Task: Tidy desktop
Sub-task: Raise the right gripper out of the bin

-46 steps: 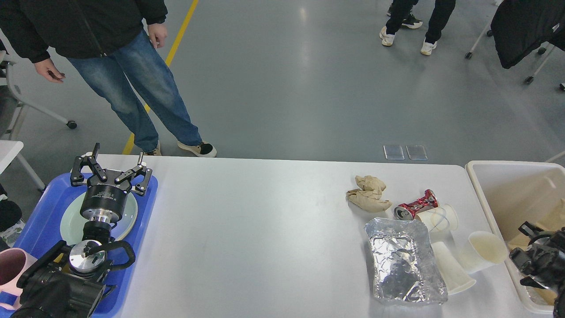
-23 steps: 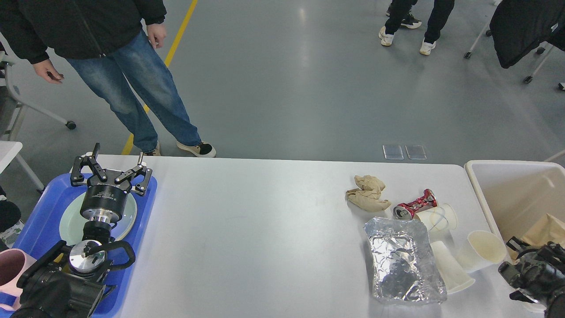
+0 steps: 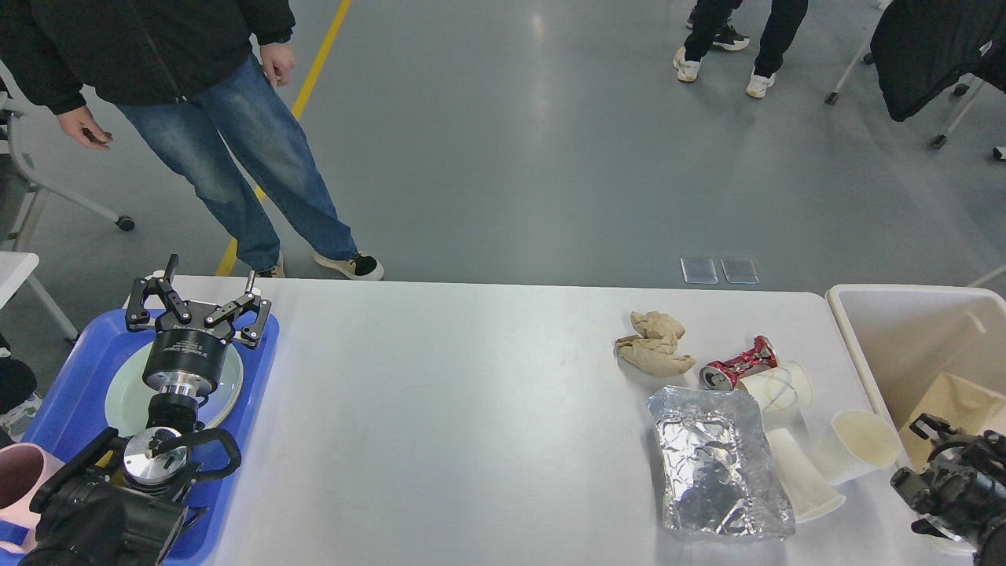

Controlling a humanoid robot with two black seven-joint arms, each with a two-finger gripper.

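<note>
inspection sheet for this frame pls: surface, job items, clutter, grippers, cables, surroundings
Surface: white desktop, middle bare, litter on its right part.
Job's things: blue tray at left holding a pale plate; pink mug at the tray's near end; cream bin at the right end, brown paper inside.
Clutter: crumpled brown paper, crushed red can, foil tray, clear cup, two paper cups lying tipped.
Grippers: left gripper open, empty, over the tray; right gripper at the bin's near edge, state unclear.
Cables: nothing seen.
Surroundings: person in jeans at the far left corner; another's legs farther off.
</note>
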